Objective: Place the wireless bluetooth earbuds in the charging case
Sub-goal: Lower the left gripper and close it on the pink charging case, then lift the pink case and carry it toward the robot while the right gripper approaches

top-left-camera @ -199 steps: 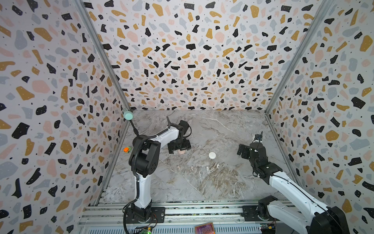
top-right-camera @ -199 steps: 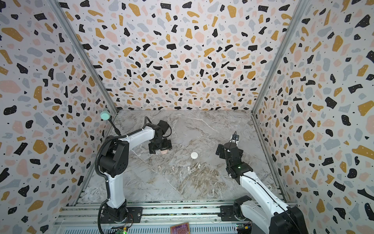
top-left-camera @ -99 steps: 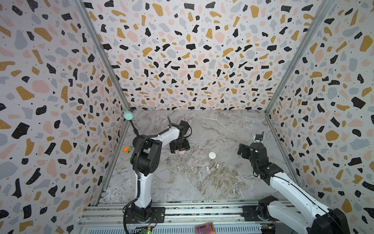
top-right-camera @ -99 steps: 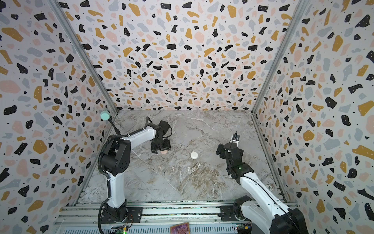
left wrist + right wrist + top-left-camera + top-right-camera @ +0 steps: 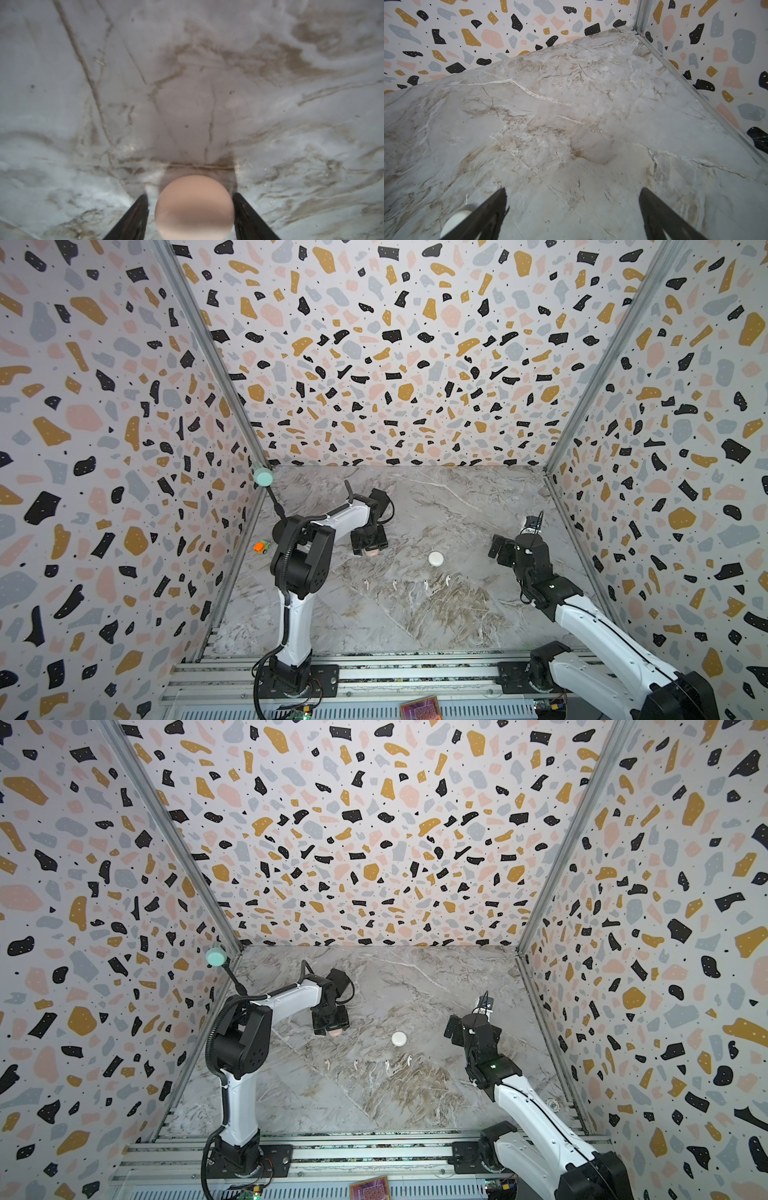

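Marble-print tabletop [image 5: 457,506], matte grey with tan veining, boxed in by terrazzo-speckled walls. Four earbuds [image 5: 395,584] lie at mid-table in a loose left-to-right row, apart from one another. They are tiny, whitish and glossy, with short stems. The rightmost earbud [image 5: 448,580] sits a touch farther back than the leftmost earbud [image 5: 366,583].

Just beyond the row's right end is the white case [image 5: 435,558], a round, pebble-smooth shell. Left of it and slightly farther back lies the pink case [image 5: 194,207], the same pebble shape with a satin finish.

Left gripper [image 5: 190,195] reaches down over the pink case, its dark jaws apart and flanking the shell. A sliver of table shows on one side, and the other finger sits right at the shell – contact cannot be told.

Right gripper [image 5: 573,190] is to the right of the white case and apart from it, jaws spread wide over bare marble.

A teal ball on a black stalk [image 5: 263,477] stands at the far-left corner.
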Motion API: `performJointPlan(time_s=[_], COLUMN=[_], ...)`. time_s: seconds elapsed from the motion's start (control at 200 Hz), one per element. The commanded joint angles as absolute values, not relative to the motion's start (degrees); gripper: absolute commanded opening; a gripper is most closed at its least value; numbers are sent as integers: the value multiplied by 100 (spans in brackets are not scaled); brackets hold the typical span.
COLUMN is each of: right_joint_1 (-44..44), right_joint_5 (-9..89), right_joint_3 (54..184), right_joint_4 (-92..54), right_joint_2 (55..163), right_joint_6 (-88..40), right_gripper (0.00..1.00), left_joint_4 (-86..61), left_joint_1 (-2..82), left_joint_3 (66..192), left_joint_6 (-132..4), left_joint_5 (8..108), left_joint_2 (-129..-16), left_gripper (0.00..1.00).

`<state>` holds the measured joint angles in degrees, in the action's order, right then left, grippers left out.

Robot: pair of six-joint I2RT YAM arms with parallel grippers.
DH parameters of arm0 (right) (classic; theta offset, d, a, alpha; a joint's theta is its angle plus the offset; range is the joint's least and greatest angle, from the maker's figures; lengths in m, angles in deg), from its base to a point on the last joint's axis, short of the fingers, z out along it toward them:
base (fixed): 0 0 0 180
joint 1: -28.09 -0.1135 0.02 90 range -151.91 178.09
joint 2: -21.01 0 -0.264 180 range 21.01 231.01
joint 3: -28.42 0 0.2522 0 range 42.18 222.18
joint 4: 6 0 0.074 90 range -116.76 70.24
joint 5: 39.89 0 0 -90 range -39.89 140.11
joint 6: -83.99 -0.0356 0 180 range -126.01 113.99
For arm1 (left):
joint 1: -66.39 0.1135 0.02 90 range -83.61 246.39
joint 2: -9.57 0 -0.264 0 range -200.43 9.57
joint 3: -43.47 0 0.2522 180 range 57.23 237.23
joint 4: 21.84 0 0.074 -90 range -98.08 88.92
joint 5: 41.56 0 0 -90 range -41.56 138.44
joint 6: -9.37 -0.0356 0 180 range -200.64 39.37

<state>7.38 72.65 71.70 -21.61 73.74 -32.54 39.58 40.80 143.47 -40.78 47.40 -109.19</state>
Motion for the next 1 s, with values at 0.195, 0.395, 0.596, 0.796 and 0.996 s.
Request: performJointPlan(time_s=[0.195, 0.395, 0.596, 0.796, 0.996], right_joint_1=[707, 705, 708, 702, 702], right_joint_5=[7367, 7362, 7331, 7236, 6967], right_joint_3=[7147, 7152, 7156, 7172, 7185], right_joint_4=[-2194, -2195, -2194, -2176, -2071], right_joint_2=[7261, 7267, 7295, 7373, 7463], right_joint_6=[-3287, -3282, -3278, -3267, -3182], right_gripper=[99, 99, 100, 99, 100], left_joint_4=[3819, 3814, 3652, 3325, 2494], left_joint_1=[4021, 3958, 3910, 3760, 3496], left_joint_3=[14090, 14013, 13744, 13275, 12539], left_joint_6=[-4148, -4287, -4534, -4818, -5149], left_joint_5=[4659, 4550, 4664, 4718, 4931], left_joint_2=[-11067, -11039, -10724, -9896, -8759], left_gripper=[55, 45, 0, 0, 0])
